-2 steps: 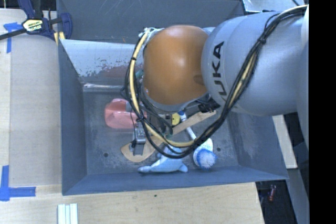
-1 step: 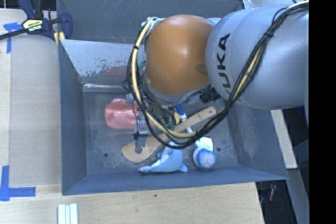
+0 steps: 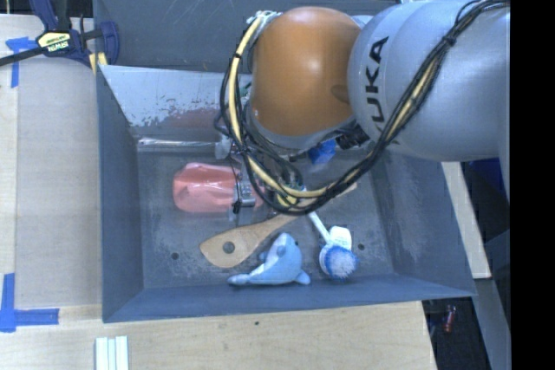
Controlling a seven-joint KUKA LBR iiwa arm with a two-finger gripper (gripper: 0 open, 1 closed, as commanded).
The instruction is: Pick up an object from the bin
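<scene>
Grey metal bin (image 3: 117, 212): sloped walls, flat scuffed floor, reddish marks on the far wall. The arm (image 3: 434, 74) comes in from the right. Its orange cover (image 3: 299, 69) and cable loops hang over the middle of the floor.

Contents seen:
- Pink lump (image 3: 201, 186), soft-looking, on the floor left of centre.
- Wooden spoon (image 3: 238, 243), lying flat with a hole in its blade. The handle runs up and to the right under the cables.
- Blue plush whale (image 3: 273, 264) by the near wall, just beside the spoon's blade.
- White brush (image 3: 336, 257) with a blue head, just right of the whale.

Gripper (image 3: 240, 186): low in the bin, at the right end of the pink lump. I cannot tell whether it is touching the lump or just beside it. I also cannot tell whether it is spread or pressed together, since the cover and cables block that.

Progress (judgement):
- Nothing is lifted; all four things rest on the floor.
- The descent looks complete, with the gripper down near floor level. The pink lump is the nearest thing to it, and the spoon is next nearest.
- No grasp is confirmed.
- Left to do: close on one thing, raise it and carry it clear of the walls.
</scene>
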